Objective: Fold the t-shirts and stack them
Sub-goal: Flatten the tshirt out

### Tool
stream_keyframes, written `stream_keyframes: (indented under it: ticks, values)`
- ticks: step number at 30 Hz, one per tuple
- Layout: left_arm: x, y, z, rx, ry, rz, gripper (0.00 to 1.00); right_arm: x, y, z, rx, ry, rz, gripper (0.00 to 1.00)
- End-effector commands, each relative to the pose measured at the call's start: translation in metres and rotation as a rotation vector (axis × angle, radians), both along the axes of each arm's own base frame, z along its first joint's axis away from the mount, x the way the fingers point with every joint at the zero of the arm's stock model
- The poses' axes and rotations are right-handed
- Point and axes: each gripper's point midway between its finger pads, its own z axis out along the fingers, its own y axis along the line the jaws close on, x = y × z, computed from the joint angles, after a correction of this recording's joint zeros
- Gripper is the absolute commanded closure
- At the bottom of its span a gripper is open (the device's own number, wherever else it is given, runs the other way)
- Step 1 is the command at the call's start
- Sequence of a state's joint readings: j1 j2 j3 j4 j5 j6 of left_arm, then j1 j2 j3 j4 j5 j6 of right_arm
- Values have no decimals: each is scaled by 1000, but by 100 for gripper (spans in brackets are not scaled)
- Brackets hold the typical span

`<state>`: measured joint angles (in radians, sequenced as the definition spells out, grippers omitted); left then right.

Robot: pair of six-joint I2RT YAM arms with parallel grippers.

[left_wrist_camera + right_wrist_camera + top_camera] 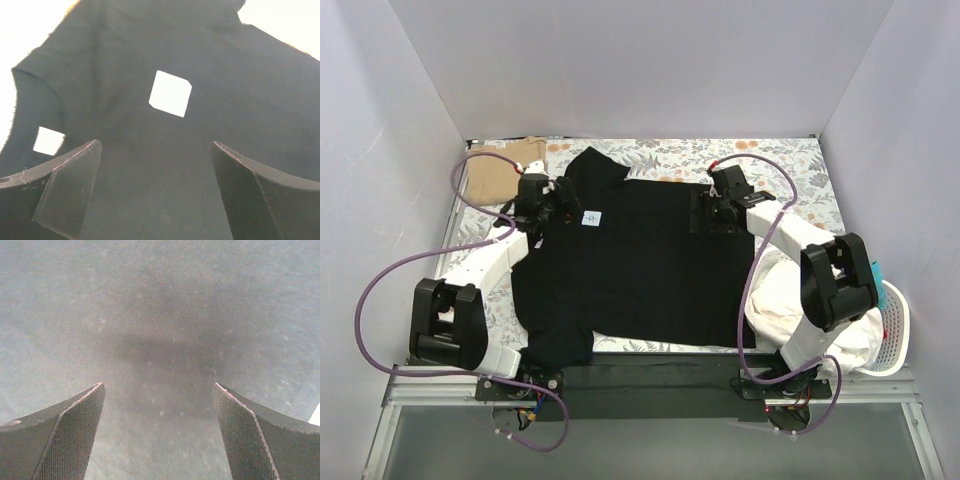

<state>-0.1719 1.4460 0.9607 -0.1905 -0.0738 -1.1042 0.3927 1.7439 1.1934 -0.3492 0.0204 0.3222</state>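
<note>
Top external view shows the black t-shirt (640, 270) spread flat on the table, over the floral cloth (770, 160). Its long axis runs from 9 o'clock to 3 o'clock: the collar end and both sleeves lie toward 9, the straight hem toward 3. We find our left hand (558, 205) over the collar end at about 10 o'clock of the shirt, just beside the small white label (591, 217). Our right hand (712, 212) sits over the hem end at about 2 o'clock. Both hands therefore stand along the far long edge, one at each end of the axis. Each is nearer its own end, so neither arm has to cross. Both wrist views show the fingers spread wide with nothing between them but black fabric below, so both hands are released and neither grips the cloth. The left fingertips do not touch it; we cannot tell whether the right fingertips do. The tan t-shirt (500, 172) lies folded at the 10 o'clock corner of the table, apart from the left hand. We judge that the coming move turns on that far edge: pinch it at both ends and carry it toward 6 o'clock, keeping the two hands level so the fold stays parallel to the axis.
</note>
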Motion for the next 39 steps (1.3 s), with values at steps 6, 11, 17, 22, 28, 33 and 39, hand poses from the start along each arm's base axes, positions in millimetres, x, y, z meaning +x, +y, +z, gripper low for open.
stream_keyframes:
  ticks: [6,11,17,22,28,33,39]
  values:
    - [-41,-27,-58,38,200,-126,10,-53,-46,-9,-128,28,-48,5]
    - [-37,-21,-111,103,331,-118,10,-49,-52,-41,-181,96,-72,5]
    - [-28,-22,-137,116,387,-124,10,-40,-55,-59,-185,139,-91,4]
    - [-4,-28,-135,119,368,-131,10,-27,-56,-66,-179,156,-99,4]
    - [25,-36,-137,122,354,-149,10,-1,-57,-63,-149,141,-116,4]
    - [44,-35,-136,152,341,-152,10,18,-56,-61,-137,134,-108,4]
    - [66,-49,-106,127,259,-193,10,31,-45,-49,-97,112,-79,5]
